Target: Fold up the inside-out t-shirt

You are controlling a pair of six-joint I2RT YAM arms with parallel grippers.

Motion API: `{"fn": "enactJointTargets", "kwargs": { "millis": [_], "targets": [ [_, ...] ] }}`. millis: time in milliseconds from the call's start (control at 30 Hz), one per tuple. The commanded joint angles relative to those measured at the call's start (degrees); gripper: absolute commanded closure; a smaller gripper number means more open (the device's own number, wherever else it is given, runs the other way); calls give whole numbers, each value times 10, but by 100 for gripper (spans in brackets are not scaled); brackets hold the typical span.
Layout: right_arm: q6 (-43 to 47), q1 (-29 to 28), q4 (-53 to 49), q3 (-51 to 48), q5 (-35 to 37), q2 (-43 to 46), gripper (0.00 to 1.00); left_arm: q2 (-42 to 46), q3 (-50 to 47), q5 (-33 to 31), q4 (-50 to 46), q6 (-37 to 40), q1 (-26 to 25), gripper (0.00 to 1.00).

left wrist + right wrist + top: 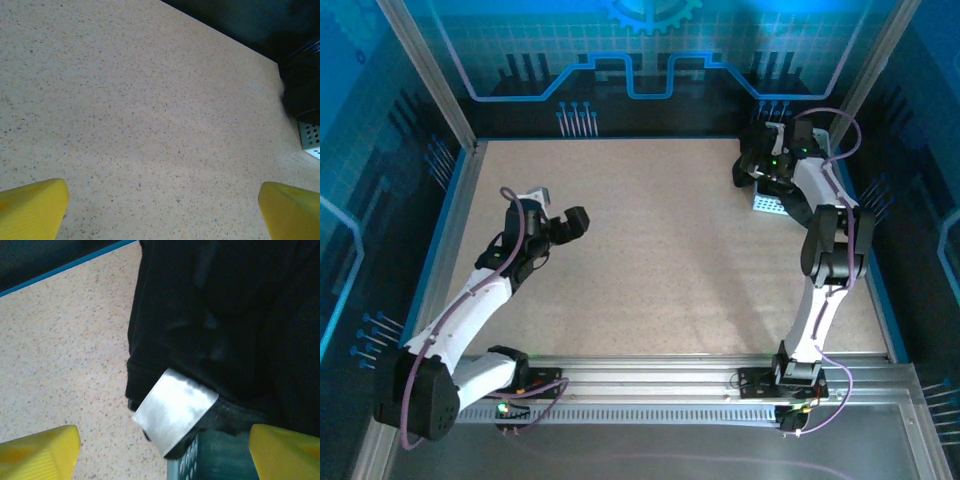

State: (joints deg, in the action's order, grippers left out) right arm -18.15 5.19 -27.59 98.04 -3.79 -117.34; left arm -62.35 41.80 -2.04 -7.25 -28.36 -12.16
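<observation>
The inside-out t-shirt (210, 315) lies just ahead of the right jaws, a black crumpled heap that reaches from the middle between them over to their right side. Its small white label (175, 410) sits at the lower edge of the cloth, tilted, between the two yellow fingertips (40, 450). The shirt is heaped in the grey perforated tray (189, 460), and the cloth covers most of the tray; only a piece of the wall with holes shows under the label. The shirt is bunched, so I cannot tell its long axis or which way the collar points.

The right gripper (162, 452) has its jaws wide apart and holds nothing. To their left there is bare speckled desk (65, 365), ending at a blue edge (65, 267) ahead.

The left gripper (162, 210) hangs over the desk with jaws fully spread. Bare desk lies ahead of them, and the tray's corner (310, 137) is far to their right.
</observation>
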Motion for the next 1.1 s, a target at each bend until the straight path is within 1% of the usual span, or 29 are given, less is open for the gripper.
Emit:
{"fn": "enactJointTargets", "kwargs": {
  "millis": [0, 200, 300, 367, 433, 567, 700, 733, 767, 800, 867, 900, 967, 1000, 1067],
  "targets": [
    [8, -2, -53, 60, 18, -37, 14, -5, 0, 21, 13, 13, -3, 1],
    [12, -6, -102, 145, 2, -99, 23, -12, 8, 23, 12, 14, -4, 1],
    [15, -9, -121, 176, 0, -117, 30, -16, 13, 23, 9, 14, -3, 1],
    [17, -11, -128, 189, 2, -121, 38, -19, 14, 24, 9, 14, -4, 1],
    [22, -16, -136, 197, 21, -117, 50, -21, 15, 23, 8, 15, -4, 1],
    [35, -22, -136, 198, 50, -94, 68, -27, 16, 26, 7, 15, -4, 1],
    [40, -20, -155, 224, 52, -98, 87, -30, 16, 24, 7, 15, -4, 1],
    [42, -20, -158, 226, 51, -99, 90, -29, 16, 24, 7, 14, -4, 1],
    [42, -20, -159, 228, 51, -100, 92, -29, 16, 23, 7, 13, -4, 1],
    [43, -21, -162, 230, 55, -100, 90, -28, 16, 23, 7, 14, -4, 1],
    [41, -19, -164, 230, 61, -100, 65, -25, 14, 22, 6, 15, -4, 1],
    [42, -19, -160, 227, 56, -100, 62, -24, 13, 22, 7, 15, -4, 1],
    [44, -19, -159, 225, 49, -104, 64, -23, 11, 20, 7, 15, -4, 1],
    [44, -19, -162, 227, 49, -108, 62, -23, 11, 20, 7, 15, -4, 1],
    [44, -20, -164, 228, 48, -115, 56, -23, 11, 20, 6, 15, -4, 1]
  ]
}}
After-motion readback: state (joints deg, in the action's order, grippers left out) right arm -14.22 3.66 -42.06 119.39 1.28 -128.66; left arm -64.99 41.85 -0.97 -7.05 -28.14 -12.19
